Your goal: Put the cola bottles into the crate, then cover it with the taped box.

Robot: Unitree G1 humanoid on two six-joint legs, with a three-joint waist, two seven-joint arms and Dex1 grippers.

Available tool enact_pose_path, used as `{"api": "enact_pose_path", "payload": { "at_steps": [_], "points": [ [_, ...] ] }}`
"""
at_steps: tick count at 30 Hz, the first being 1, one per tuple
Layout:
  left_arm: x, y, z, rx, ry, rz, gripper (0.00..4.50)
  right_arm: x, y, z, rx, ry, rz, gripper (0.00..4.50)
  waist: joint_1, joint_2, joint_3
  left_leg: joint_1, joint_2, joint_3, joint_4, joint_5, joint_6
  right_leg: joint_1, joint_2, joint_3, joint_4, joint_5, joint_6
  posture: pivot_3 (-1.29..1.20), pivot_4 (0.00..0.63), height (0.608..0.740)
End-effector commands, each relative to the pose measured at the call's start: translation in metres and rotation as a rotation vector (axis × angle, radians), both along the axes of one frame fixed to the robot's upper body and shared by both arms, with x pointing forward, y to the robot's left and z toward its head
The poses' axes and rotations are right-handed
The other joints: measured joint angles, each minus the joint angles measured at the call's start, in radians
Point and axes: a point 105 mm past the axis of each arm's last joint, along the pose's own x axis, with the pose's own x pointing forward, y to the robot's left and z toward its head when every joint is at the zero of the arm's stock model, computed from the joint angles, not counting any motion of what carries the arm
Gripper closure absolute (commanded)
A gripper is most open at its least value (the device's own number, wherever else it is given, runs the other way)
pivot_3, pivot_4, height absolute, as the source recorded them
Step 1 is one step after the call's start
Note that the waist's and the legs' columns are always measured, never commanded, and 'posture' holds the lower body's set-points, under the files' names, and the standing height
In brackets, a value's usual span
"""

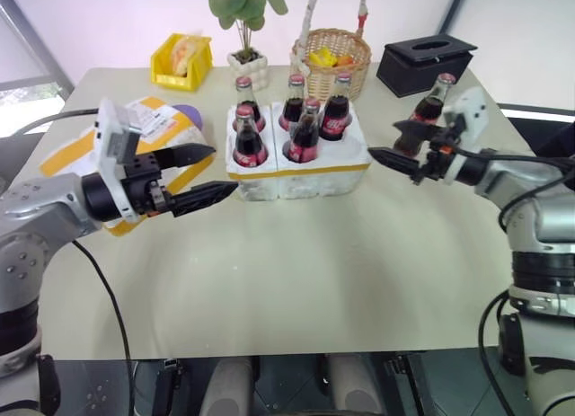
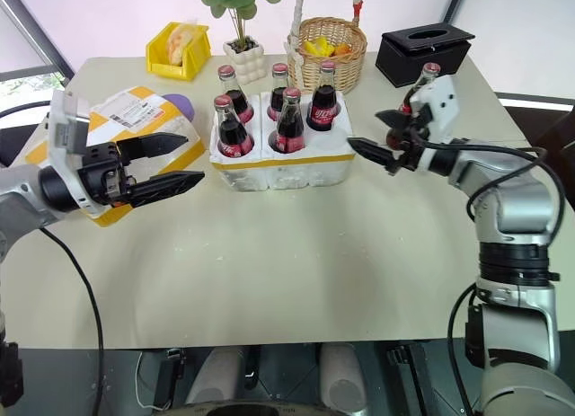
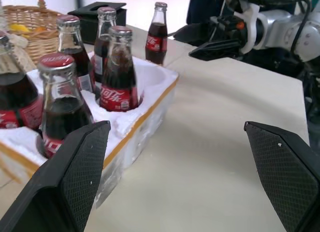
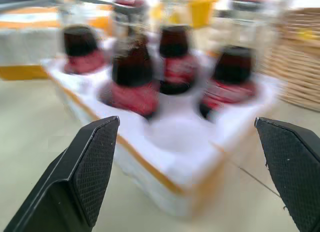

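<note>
The white crate with its yellow tape strip stands mid-table and holds several cola bottles; its front right hole is empty. One more cola bottle stands on the table to the crate's right. My right gripper hovers open and empty between that bottle and the crate, pointing at the crate. On the crate's left, my left gripper is open and empty, its tips near the crate's front left corner. The taped box lies at the left, partly hidden behind my left arm.
Along the table's far edge stand a yellow bin, a potted plant, a wicker basket and a black tissue box. Bare tabletop stretches in front of the crate.
</note>
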Motion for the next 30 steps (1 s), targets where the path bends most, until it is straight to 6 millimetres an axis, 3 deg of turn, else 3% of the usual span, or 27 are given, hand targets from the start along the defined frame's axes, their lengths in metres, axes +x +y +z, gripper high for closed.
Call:
{"api": "enact_pose_path", "payload": {
  "at_steps": [1,6,13,23,30],
  "points": [
    [0.0,-0.002,0.008,0.003,-0.045,-0.015,0.0,0.0,-0.032,0.008,0.025,-0.016,-0.128,0.06,0.001,0.0,0.0,0.0,0.0,0.0,0.0,0.0,0.0,0.0,0.0,0.0,0.0,0.0,0.0,0.0,0.15,0.74],
    [0.001,-0.003,0.008,0.003,-0.049,-0.018,0.0,0.008,-0.06,-0.006,0.013,0.0,-0.29,0.06,0.001,0.0,0.0,0.0,0.0,0.001,0.0,0.0,0.0,0.0,0.0,0.001,0.0,0.0,0.0,0.0,0.15,0.74],
    [0.0,-0.004,0.009,0.006,-0.053,-0.013,0.0,0.039,-0.079,-0.013,0.057,-0.033,-0.493,0.06,-0.003,0.0,0.0,0.0,0.0,0.002,0.0,0.0,0.0,0.0,0.0,0.002,0.0,0.0,0.0,0.0,0.15,0.74],
    [-0.004,-0.001,0.011,0.008,-0.056,0.016,0.0,0.076,-0.069,-0.016,0.151,-0.033,-0.537,0.06,-0.001,0.0,0.0,0.0,0.0,0.003,0.0,0.0,0.0,0.0,0.0,0.003,-0.001,0.002,0.003,0.0,0.15,0.74],
    [-0.006,0.0,0.011,0.004,-0.055,0.034,0.0,0.089,-0.07,-0.015,0.161,-0.034,-0.572,0.06,-0.001,0.0,0.0,0.0,0.0,0.003,0.0,0.0,0.0,0.0,0.0,0.003,-0.001,0.002,0.003,0.0,0.15,0.74]
  ]
}}
